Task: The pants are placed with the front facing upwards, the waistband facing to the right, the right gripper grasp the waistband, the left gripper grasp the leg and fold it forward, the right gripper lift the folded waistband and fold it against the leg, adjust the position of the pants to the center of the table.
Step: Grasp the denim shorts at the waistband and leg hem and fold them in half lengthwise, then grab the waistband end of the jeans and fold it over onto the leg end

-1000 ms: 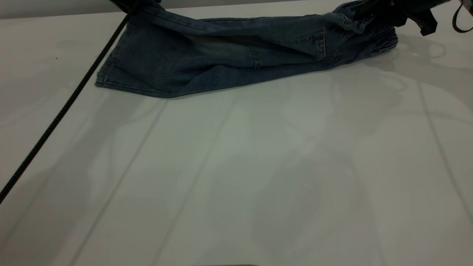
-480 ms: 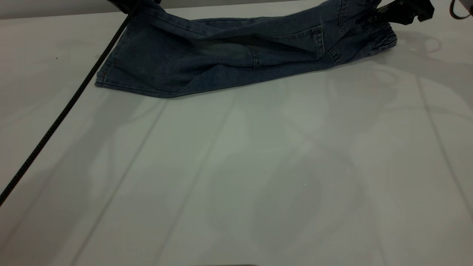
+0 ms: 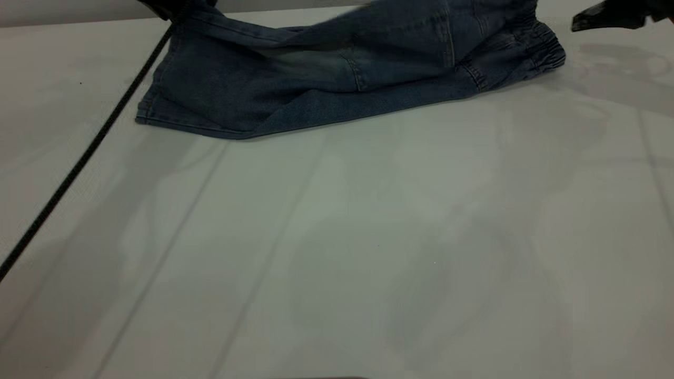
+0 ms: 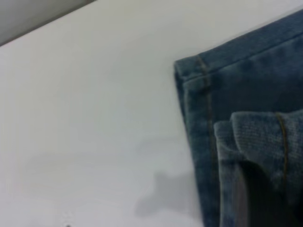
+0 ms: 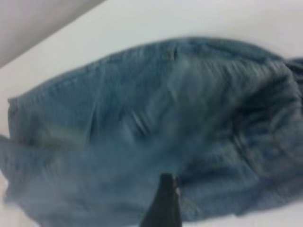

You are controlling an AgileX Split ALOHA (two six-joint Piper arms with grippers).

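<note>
The blue denim pants [image 3: 316,84] lie along the far side of the white table [image 3: 337,237], with the gathered waistband [image 3: 542,52] to the right. My left gripper [image 3: 171,6] is at the top left edge, shut on an upper leg hem corner [image 4: 246,137] and holding it off the table. The other leg's hem [image 3: 184,123] lies flat. My right gripper [image 5: 163,198] is wide open and has let go of the upper waistband layer, which rises out of the exterior view. Only a black part of it [image 3: 605,16] shows there.
A black cable [image 3: 84,158] runs slantwise from the left gripper down across the table's left side. A broad stretch of white tabletop spreads in front of the pants. The table's far edge [image 3: 79,21] lies just behind them.
The right gripper has risen and opened wide, letting go of the upper waistband layer. The left gripper shifted slightly left with the leg hem.
</note>
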